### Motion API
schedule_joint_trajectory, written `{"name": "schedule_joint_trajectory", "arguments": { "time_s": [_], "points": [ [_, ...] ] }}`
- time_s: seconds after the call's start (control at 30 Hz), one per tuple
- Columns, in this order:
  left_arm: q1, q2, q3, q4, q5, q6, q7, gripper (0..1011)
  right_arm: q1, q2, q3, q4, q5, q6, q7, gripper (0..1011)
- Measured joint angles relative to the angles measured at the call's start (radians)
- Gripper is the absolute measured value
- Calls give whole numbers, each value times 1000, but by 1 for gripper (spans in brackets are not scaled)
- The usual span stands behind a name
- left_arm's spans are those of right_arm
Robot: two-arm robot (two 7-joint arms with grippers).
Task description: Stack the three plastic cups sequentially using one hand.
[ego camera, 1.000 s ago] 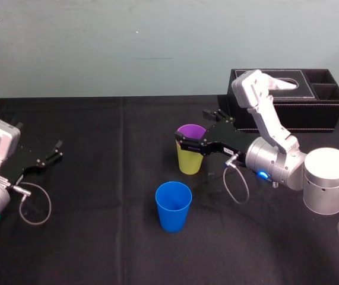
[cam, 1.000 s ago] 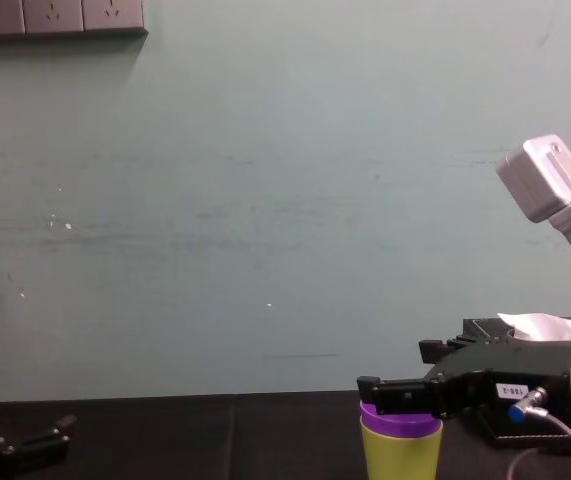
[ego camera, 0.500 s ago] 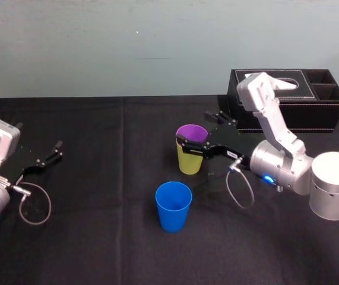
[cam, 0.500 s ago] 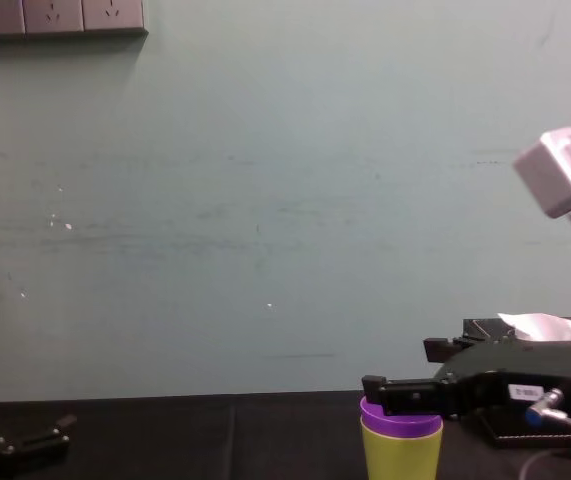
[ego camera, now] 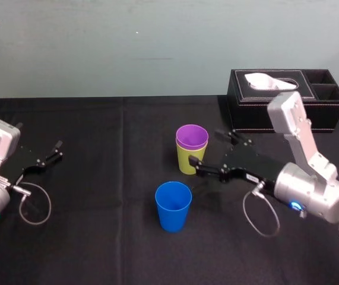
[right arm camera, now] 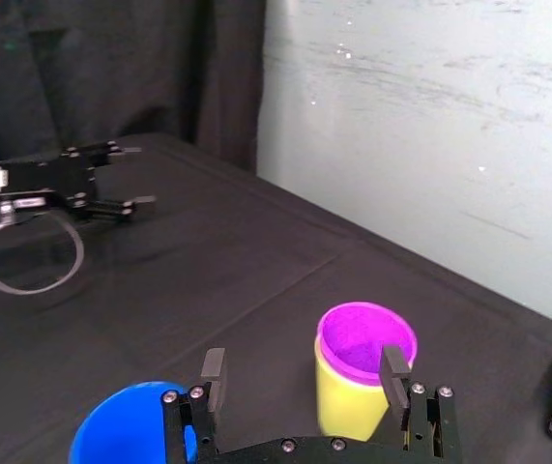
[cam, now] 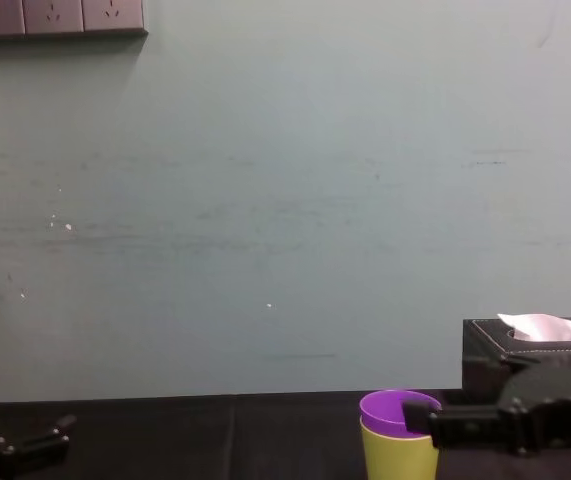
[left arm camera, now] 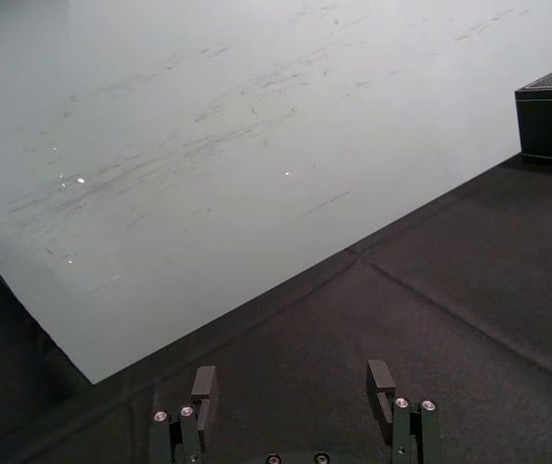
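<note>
The purple cup (ego camera: 192, 136) sits nested inside the yellow-green cup (ego camera: 188, 159) near the table's middle. The same stack, purple (right arm camera: 365, 340) in yellow-green (right arm camera: 345, 404), stands just beyond my right gripper's fingertips in the right wrist view. The blue cup (ego camera: 173, 205) stands alone, upright, in front of the stack and slightly left. My right gripper (ego camera: 207, 149) is open and empty, just right of the stack and apart from it. In the chest view one of its fingers (cam: 465, 428) shows beside the purple rim (cam: 397, 411). My left gripper (ego camera: 50, 155) rests open at the far left.
A black tissue box (ego camera: 285, 104) with white tissue stands at the back right, behind my right arm. Black cloth (ego camera: 110, 178) covers the table. A cable loop (ego camera: 35, 205) lies beside my left arm. The wall is close behind the table.
My right gripper has drawn back to the right, off the purple cup's rim. The purple cup stays nested in the yellow-green one. My left arm has not moved.
</note>
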Motion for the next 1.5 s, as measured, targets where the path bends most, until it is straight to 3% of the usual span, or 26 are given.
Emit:
{"name": "schedule_joint_trajectory", "arguments": {
  "time_s": [0.3,0.57,1.07,1.5],
  "points": [
    [0,0,0,0,0,0,0,1010,-94,63,8,-68,51,-37,21,1003],
    [0,0,0,0,0,0,0,1010,-137,87,-3,-74,68,-64,23,1003],
    [0,0,0,0,0,0,0,1010,-162,83,-63,-44,39,-89,28,1003],
    [0,0,0,0,0,0,0,1010,-154,71,-83,-24,22,-93,33,1003]
  ]
}}
